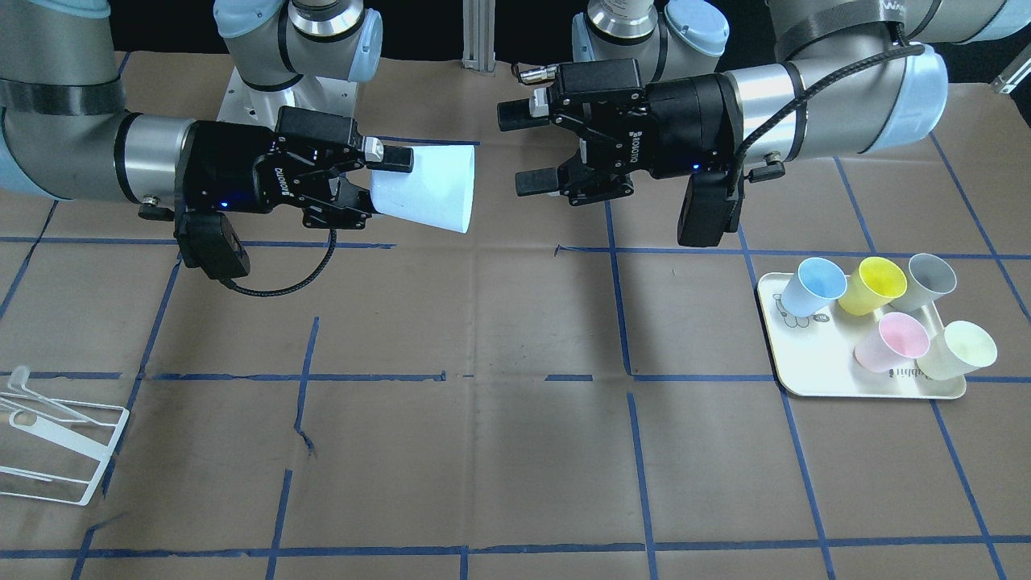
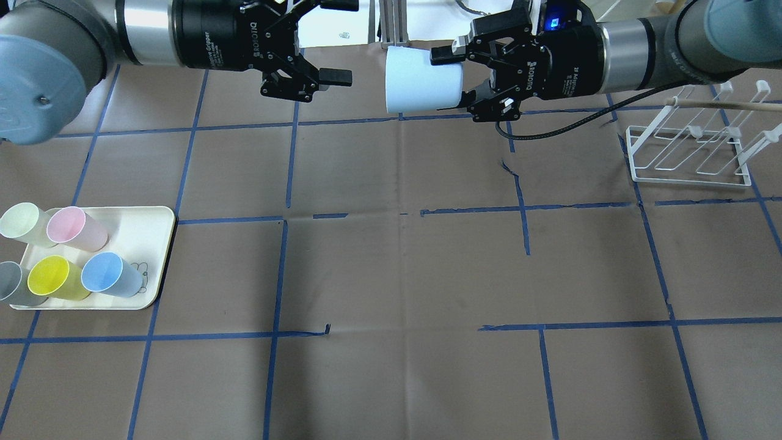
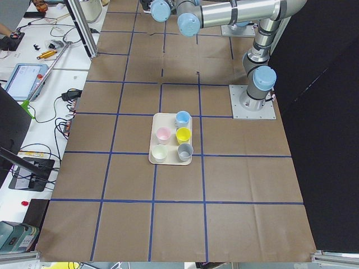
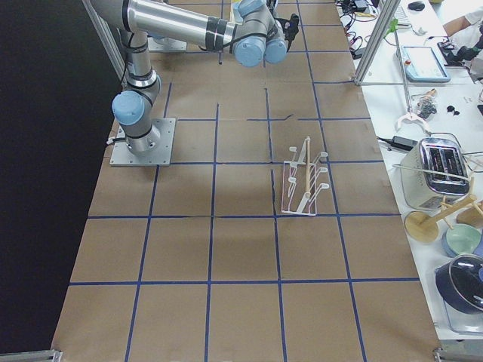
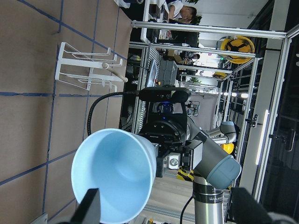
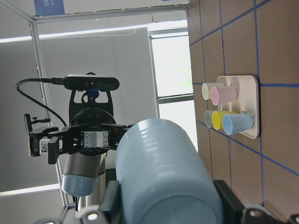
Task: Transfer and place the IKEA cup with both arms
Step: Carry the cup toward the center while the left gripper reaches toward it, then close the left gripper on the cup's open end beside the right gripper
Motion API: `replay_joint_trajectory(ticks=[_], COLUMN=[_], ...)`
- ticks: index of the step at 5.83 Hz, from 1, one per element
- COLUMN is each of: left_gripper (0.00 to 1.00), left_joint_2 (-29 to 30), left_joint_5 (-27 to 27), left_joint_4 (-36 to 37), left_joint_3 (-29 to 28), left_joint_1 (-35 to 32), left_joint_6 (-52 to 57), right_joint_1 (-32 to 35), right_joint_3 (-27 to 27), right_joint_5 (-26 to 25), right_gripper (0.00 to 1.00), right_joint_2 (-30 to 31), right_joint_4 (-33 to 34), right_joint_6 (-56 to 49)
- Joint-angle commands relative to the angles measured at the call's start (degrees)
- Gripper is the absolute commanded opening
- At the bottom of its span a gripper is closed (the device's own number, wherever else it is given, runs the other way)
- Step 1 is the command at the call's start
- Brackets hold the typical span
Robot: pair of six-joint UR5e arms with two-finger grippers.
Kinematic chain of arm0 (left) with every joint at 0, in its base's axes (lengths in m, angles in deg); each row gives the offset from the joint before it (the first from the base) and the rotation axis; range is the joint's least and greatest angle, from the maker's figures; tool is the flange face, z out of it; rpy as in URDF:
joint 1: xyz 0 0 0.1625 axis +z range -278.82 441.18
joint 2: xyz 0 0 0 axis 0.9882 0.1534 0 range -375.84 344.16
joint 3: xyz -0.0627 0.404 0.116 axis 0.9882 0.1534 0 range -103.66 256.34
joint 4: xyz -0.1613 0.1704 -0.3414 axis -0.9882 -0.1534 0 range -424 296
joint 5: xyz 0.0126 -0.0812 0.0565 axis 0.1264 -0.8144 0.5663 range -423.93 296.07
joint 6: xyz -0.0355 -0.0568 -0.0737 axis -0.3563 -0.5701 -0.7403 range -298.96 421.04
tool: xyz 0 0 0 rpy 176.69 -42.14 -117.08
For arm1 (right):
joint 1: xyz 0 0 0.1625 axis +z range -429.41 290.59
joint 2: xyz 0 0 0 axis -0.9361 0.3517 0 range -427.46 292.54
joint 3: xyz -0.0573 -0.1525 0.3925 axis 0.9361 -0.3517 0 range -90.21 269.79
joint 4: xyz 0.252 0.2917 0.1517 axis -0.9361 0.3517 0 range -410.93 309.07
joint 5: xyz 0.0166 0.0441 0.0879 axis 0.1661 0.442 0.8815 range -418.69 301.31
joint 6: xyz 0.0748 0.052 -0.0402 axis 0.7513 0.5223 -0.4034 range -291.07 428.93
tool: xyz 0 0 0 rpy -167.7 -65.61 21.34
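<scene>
The IKEA cup is pale sky-blue and lies on its side in the air above the table's far middle. My right gripper is shut on its narrow base end. In the overhead view the cup points its open mouth at my left gripper. My left gripper is open and empty, a short gap from the cup's rim and not touching it. The left wrist view looks into the cup's mouth. The right wrist view shows the cup's outer wall.
A cream tray near my left arm's side holds several upright cups, among them a blue cup, a yellow cup and a pink cup. A white wire rack stands on my right side.
</scene>
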Motion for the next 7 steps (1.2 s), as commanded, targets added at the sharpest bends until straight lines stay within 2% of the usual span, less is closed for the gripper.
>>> replay_joint_trajectory(ticks=[1, 3, 4, 5, 6, 7], left_gripper=[0.98, 0.98, 0.96, 0.76, 0.40, 0.13], left_joint_2=[2.1, 2.2, 2.2, 1.8, 1.8, 1.7], left_joint_5=[-0.3, 0.0, 0.2, 0.1, 0.2, 0.2], left_joint_4=[3.7, 3.7, 3.6, 3.8, 5.1, 5.2], left_joint_3=[-0.3, 0.0, 0.2, 0.1, 0.2, 0.3], left_joint_1=[-1.0, -5.8, -6.2, -6.2, -6.2, -6.1], left_joint_6=[-1.9, -1.9, -2.0, -1.7, -1.6, -1.8], right_joint_1=[0.0, 0.0, 0.0, 0.0, 0.0, 0.0], right_joint_3=[0.0, 0.0, 0.0, 0.0, 0.0, 0.0], right_joint_5=[0.1, 0.0, 0.1, 0.0, 0.0, 0.1], right_gripper=[0.36, 0.36, 0.36, 0.36, 0.36, 0.36], right_joint_2=[0.2, 0.1, 0.1, 0.1, 0.1, 0.1], right_joint_4=[0.1, 0.1, 0.1, 0.1, 0.1, 0.1], right_joint_6=[0.2, 0.2, 0.2, 0.2, 0.2, 0.2])
